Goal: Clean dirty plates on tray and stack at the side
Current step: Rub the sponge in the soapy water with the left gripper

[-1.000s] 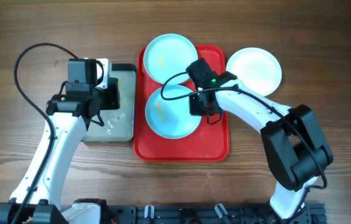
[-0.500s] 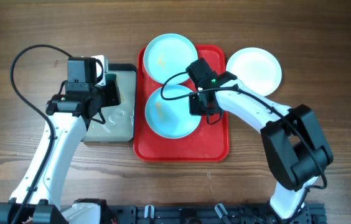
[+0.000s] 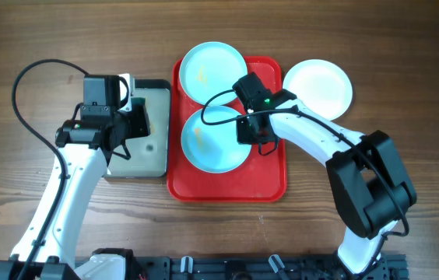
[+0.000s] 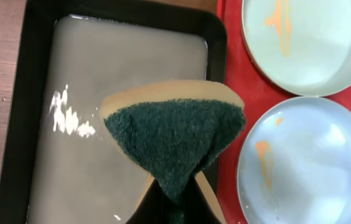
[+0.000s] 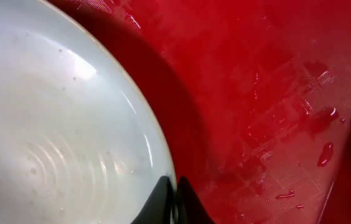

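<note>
Two mint plates lie on the red tray (image 3: 266, 185): a far one (image 3: 212, 68) and a near one (image 3: 212, 144), both with orange smears. A white plate (image 3: 318, 85) lies on the table to the tray's right. My right gripper (image 3: 251, 132) is shut on the near mint plate's right rim (image 5: 163, 162), over the tray floor (image 5: 256, 93). My left gripper (image 3: 130, 128) is shut on a folded green-and-tan sponge (image 4: 174, 134) and holds it above the black-rimmed tray of cloudy water (image 4: 110, 56). Both mint plates show in the left wrist view, far (image 4: 306, 43) and near (image 4: 300, 168).
The black-rimmed water tray (image 3: 157, 163) stands right against the red tray's left side. Water droplets lie on the red tray floor (image 5: 325, 115). Bare wood table surrounds both trays.
My left gripper has stayed in place over the water tray with the sponge. The right arm and the plates have not moved.
</note>
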Motion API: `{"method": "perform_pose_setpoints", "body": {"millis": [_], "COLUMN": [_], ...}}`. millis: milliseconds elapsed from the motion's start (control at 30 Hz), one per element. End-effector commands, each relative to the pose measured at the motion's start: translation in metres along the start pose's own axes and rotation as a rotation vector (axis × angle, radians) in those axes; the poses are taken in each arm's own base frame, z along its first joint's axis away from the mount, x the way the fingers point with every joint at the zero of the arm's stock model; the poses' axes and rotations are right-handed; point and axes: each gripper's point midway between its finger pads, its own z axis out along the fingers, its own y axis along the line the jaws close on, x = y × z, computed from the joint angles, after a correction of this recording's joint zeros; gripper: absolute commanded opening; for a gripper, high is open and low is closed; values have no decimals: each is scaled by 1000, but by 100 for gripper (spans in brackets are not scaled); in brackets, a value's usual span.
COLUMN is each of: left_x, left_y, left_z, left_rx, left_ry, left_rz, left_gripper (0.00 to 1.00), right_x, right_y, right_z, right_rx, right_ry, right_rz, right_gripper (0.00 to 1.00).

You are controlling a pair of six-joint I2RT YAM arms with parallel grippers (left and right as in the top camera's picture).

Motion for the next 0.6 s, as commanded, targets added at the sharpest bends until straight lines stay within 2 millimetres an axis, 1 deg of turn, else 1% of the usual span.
{"method": "perform_pose_setpoints", "body": {"millis": [0, 100, 167, 367, 433, 567], "left_x": [6, 10, 11, 11, 9, 16], "left_y": [1, 2, 2, 2, 9, 10], "left_z": [7, 15, 16, 16, 16, 16], "left_rx": [-5, -9, -10, -12, -48, -61], "left_ry": [35, 60, 64, 63, 57, 81], "left_rz": [15, 13, 12, -13, -12, -48], "left_gripper": [4, 4, 4, 4, 4, 4], "right_x": [2, 2, 2, 2, 2, 2], "right_y": [-4, -4, -4, -4, -4, -4], "right_z": [7, 7, 7, 7, 7, 7], "right_rx": [9, 9, 9, 9, 9, 9], "right_ry": [15, 15, 15, 15, 15, 15], "right_rz": [9, 9, 10, 10, 10, 10], "right_gripper": [4, 4, 4, 4, 4, 5]}}
